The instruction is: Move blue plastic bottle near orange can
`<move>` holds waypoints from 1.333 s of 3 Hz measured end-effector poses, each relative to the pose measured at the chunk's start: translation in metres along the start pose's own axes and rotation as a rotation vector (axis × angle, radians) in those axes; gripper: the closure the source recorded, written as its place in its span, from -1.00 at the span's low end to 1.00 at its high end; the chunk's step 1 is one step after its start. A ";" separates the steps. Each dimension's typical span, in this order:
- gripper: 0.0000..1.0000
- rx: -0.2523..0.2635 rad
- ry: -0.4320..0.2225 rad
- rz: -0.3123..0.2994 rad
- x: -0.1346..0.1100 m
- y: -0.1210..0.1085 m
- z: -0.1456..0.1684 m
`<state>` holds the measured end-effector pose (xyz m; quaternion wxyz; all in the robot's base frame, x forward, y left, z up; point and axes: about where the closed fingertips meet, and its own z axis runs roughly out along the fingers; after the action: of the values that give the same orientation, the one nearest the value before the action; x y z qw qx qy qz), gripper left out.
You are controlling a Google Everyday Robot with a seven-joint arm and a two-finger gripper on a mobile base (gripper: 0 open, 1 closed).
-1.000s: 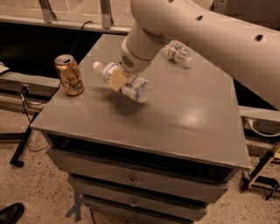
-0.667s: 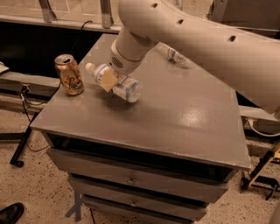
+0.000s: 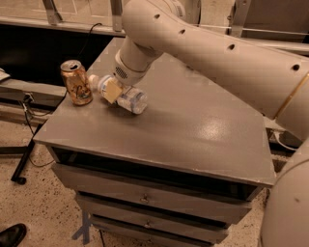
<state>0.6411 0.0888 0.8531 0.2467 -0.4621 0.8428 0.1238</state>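
The blue plastic bottle (image 3: 126, 98) lies on its side on the grey cabinet top (image 3: 193, 125), its white cap pointing left toward the orange can. The orange can (image 3: 76, 82) stands upright near the top's left edge, a short gap from the cap. My gripper (image 3: 115, 89) reaches down from the big white arm and is opening around the bottle's middle, with one tan finger pad (image 3: 112, 90) showing across it. The bottle's label is mostly hidden by the gripper.
The cabinet has drawers (image 3: 145, 198) below the front edge. A dark counter with metal rails (image 3: 53, 14) runs behind. A black shoe (image 3: 12, 235) is on the speckled floor at the lower left. The white arm (image 3: 217, 53) covers the back right of the top.
My gripper has carried the bottle leftward across the top, closer to the orange can. The arm now hides the smaller bottle at the back. The can has not moved.
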 end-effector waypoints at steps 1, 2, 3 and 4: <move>0.17 -0.011 -0.008 -0.002 -0.008 0.001 0.009; -0.30 -0.027 -0.019 -0.007 -0.014 0.004 0.013; -0.76 -0.031 -0.005 -0.033 0.000 -0.001 0.033; -1.00 -0.031 -0.005 -0.033 -0.005 -0.001 0.027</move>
<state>0.6523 0.1030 0.8328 0.2436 -0.4796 0.8323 0.1339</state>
